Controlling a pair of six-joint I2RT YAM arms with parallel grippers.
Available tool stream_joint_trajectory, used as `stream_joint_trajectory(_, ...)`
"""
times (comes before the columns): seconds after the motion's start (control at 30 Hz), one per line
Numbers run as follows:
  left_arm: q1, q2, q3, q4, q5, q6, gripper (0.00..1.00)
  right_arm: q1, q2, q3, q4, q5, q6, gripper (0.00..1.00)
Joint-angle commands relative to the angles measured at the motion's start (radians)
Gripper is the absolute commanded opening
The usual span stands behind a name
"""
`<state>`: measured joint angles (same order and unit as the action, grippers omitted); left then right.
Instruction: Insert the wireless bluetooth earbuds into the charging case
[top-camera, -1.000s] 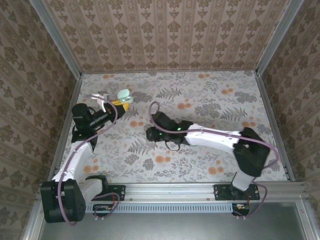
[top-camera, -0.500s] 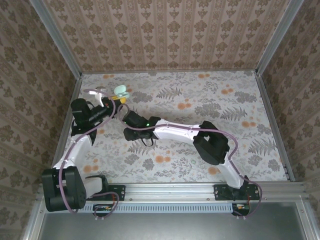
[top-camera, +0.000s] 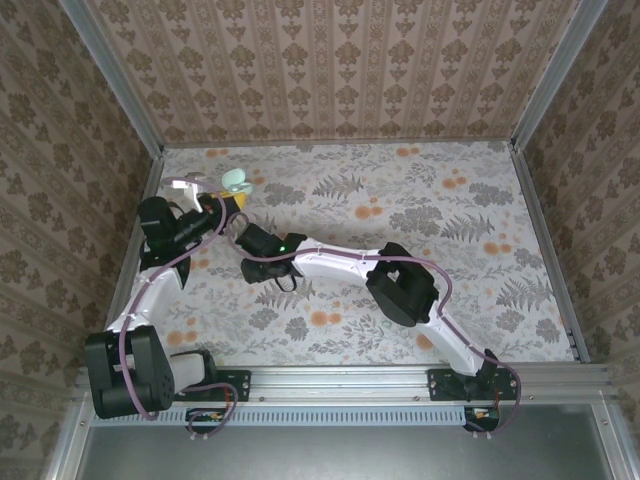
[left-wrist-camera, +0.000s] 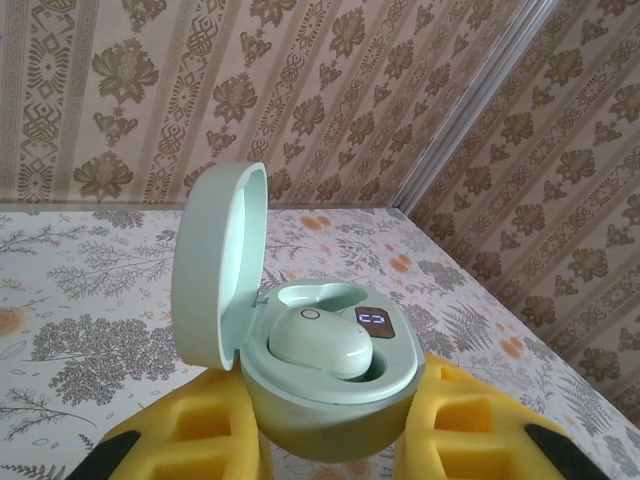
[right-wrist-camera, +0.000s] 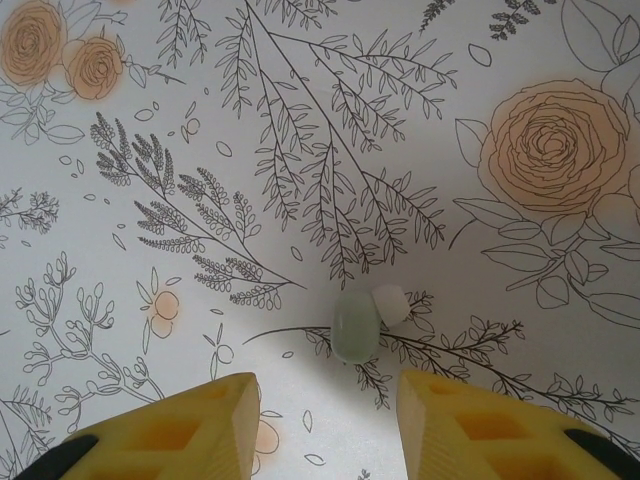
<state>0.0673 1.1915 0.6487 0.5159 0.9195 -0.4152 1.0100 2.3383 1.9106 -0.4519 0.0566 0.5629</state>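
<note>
Floral surface (right-wrist-camera: 150, 120) lies beneath the right gripper (right-wrist-camera: 325, 420), just swung left and spread over the loose earbud (right-wrist-camera: 355, 328) for pickup, while the left gripper (left-wrist-camera: 335, 450) pinches the open charging case (left-wrist-camera: 215, 265) (other earbud (left-wrist-camera: 320, 345) seated).

Soft, even light fills all three views, with no hard glare. From overhead the floor (top-camera: 450, 200) is bright and flat. Shadows under the right arm (top-camera: 340, 265) are faint and blurry, and the strip at 6 o'clock is dim grey. The wall rails splay toward 11 and 1 o'clock, a wide-lens effect.

In the left wrist view the case (left-wrist-camera: 320, 350) is crisp. Its lid (left-wrist-camera: 215, 265) has a mild sheen and its small display (left-wrist-camera: 372, 318) glows blue. The left pads (left-wrist-camera: 470, 425) at 5 and 7 o'clock are soft.

In the right wrist view the print and the earbud (right-wrist-camera: 354, 327) are sharp. The right pads (right-wrist-camera: 170, 430) near 6 o'clock are slightly blurred.
</note>
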Motion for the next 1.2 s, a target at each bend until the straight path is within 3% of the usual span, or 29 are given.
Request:
stream_joint_trajectory(0.0, 0.003, -0.003, 0.032, -0.005, 0.035, 0.029, 0.13, 0.003, 0.050, 0.049, -0.045, -0.012, -0.027, 0.42)
stream_joint_trajectory(0.73, 0.006, 0.006, 0.025, -0.007, 0.050, 0.036, 0.13, -0.001, 0.160, 0.176, -0.148, 0.024, -0.083, 0.41)
stream_joint_trajectory(1.0, 0.006, 0.004, 0.020, -0.006, 0.053, 0.040, 0.13, -0.005, 0.160, 0.167, -0.164, 0.038, -0.096, 0.29)
stream_joint_trajectory(1.17, 0.006, -0.005, 0.003, -0.002, 0.056, 0.027, 0.13, -0.014, 0.083, 0.065, -0.124, 0.051, -0.089, 0.23)
